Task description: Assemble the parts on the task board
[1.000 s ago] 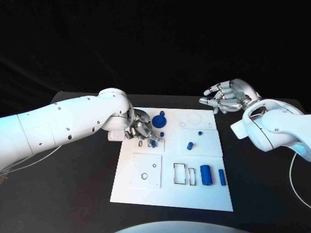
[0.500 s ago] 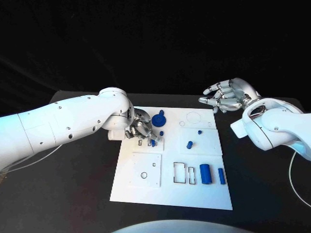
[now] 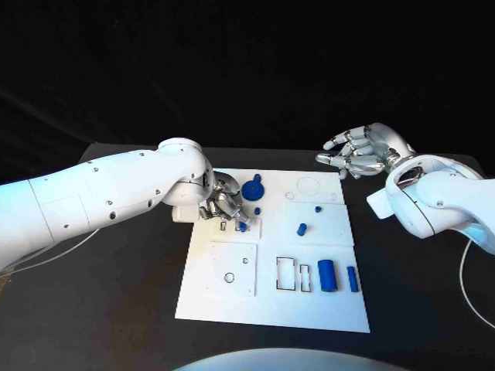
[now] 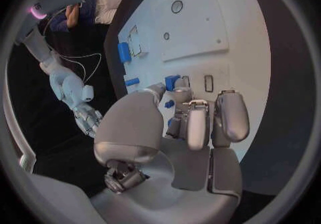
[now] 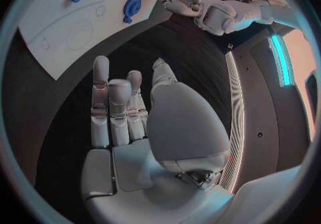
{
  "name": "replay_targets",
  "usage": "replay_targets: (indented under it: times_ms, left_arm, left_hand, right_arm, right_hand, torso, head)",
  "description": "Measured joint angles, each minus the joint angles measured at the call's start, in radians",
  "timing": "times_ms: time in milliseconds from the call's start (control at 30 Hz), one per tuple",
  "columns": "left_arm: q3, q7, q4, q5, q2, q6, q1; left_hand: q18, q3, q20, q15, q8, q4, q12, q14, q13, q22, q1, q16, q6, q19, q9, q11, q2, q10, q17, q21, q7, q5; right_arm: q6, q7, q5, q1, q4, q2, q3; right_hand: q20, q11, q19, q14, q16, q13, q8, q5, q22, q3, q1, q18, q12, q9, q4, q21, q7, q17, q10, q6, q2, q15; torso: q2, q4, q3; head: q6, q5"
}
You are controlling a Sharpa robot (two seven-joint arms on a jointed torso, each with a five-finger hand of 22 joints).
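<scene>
The white task board (image 3: 272,311) lies mid-table. My left hand (image 3: 224,204) is low over its far left part, pinching a small blue part (image 3: 243,226) between thumb and fingers, its tip down at the board beside two small slots (image 4: 208,83). The left wrist view shows that blue part (image 4: 173,82) at the fingertips (image 4: 198,122). My right hand (image 3: 359,160) hovers above the table just past the board's far right corner, fingers spread, holding nothing (image 5: 127,112). A round blue part (image 3: 255,189) lies just beyond the left hand.
Two small blue pegs (image 3: 301,229) (image 3: 318,209) sit on the board's right middle. A blue cylinder (image 3: 327,277) and a blue bar (image 3: 353,280) lie near the right front, beside two empty rectangular slots (image 3: 285,276). A square plate (image 3: 233,270) is at the left front.
The left hand has shifted very slightly over the board with the blue part. The right hand has barely moved.
</scene>
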Motion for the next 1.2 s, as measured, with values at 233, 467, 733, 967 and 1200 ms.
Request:
replay_targets:
  times_ms: [233, 467, 733, 967, 1200]
  left_arm:
    - [0.001, 0.001, -0.001, 0.007, 0.000, 0.002, 0.001]
    - [0.000, 0.001, 0.000, 0.017, -0.001, 0.002, -0.001]
    - [0.001, 0.002, 0.021, 0.042, -0.018, -0.006, -0.001]
    - [0.007, 0.004, 0.060, 0.067, -0.055, -0.034, -0.001]
    - [0.009, 0.007, 0.094, 0.074, -0.084, -0.082, -0.002]
  left_hand:
    - [0.000, 0.107, 0.000, -0.004, -0.001, -0.005, 0.000, -0.004, -0.007, 0.005, 0.063, 0.000, -0.009, 0.000, 0.005, -0.005, -0.016, -0.005, 0.000, 0.003, -0.002, 0.003]
    - [0.000, 0.251, 0.000, -0.004, 0.010, 0.032, 0.005, -0.004, -0.010, 0.011, 0.083, 0.000, -0.017, 0.000, 0.031, -0.005, -0.055, -0.005, 0.000, 0.004, 0.002, 0.006]
    - [0.000, 0.330, 0.000, -0.004, 0.035, 0.036, 0.014, -0.004, 0.000, 0.011, 0.057, 0.000, -0.025, 0.000, 0.066, -0.007, -0.082, 0.004, 0.000, 0.004, 0.001, 0.006]
    - [0.000, 0.358, 0.000, -0.004, 0.046, 0.028, 0.019, -0.004, 0.010, 0.009, 0.039, 0.000, -0.025, 0.000, 0.080, -0.007, -0.099, 0.018, 0.000, 0.004, 0.001, 0.006]
    - [0.000, 0.402, -0.004, -0.004, 0.051, 0.006, 0.037, -0.004, 0.028, 0.005, 0.004, 0.000, -0.021, -0.004, 0.095, -0.014, -0.125, 0.040, 0.000, 0.004, -0.004, 0.006]
  right_arm:
    - [0.001, -0.001, 0.000, 0.000, 0.000, 0.000, 0.000]
    - [0.002, -0.001, 0.000, 0.000, 0.000, 0.000, 0.000]
    - [0.003, -0.001, 0.000, 0.000, 0.001, -0.001, 0.000]
    - [0.004, -0.001, 0.000, 0.000, 0.002, -0.003, 0.000]
    - [0.004, -0.001, 0.000, 0.000, 0.002, -0.004, 0.000]
  right_hand:
    - [0.000, 0.000, 0.000, 0.000, -0.004, -0.003, 0.004, 0.000, -0.002, 0.000, 0.000, 0.000, 0.000, 0.000, 0.000, 0.000, 0.000, -0.001, 0.000, 0.000, 0.000, 0.000]
    - [0.000, 0.001, 0.000, 0.000, -0.004, -0.003, 0.004, 0.000, -0.002, 0.000, 0.000, 0.000, 0.000, 0.000, 0.000, 0.000, 0.000, -0.001, 0.001, 0.000, 0.000, 0.000]
    - [0.000, 0.001, 0.000, 0.000, -0.004, -0.004, 0.004, 0.000, -0.003, 0.000, 0.000, 0.000, 0.000, 0.000, 0.000, -0.003, 0.000, -0.001, 0.001, 0.000, 0.000, 0.000]
    - [0.000, 0.001, 0.000, 0.000, -0.004, -0.004, 0.004, 0.000, -0.003, 0.000, 0.000, 0.000, 0.000, 0.000, 0.000, -0.006, 0.000, -0.001, 0.001, 0.000, 0.000, 0.000]
    - [0.004, 0.001, 0.004, 0.000, -0.008, -0.007, 0.004, 0.000, -0.005, 0.000, 0.000, 0.000, 0.000, 0.000, 0.000, -0.006, 0.000, -0.003, 0.001, 0.000, 0.000, 0.000]
  torso:
    - [0.000, -0.0002, 0.0005]
    - [0.000, -0.0003, 0.0004]
    - [0.000, -0.0009, 0.0000]
    - [-0.001, 0.0018, -0.0001]
    - [-0.002, 0.0019, 0.0003]
  head:
    - [0.000, 0.001]
    - [0.000, 0.001]
    - [0.001, 0.003]
    - [0.000, 0.003]
    - [-0.001, 0.006]
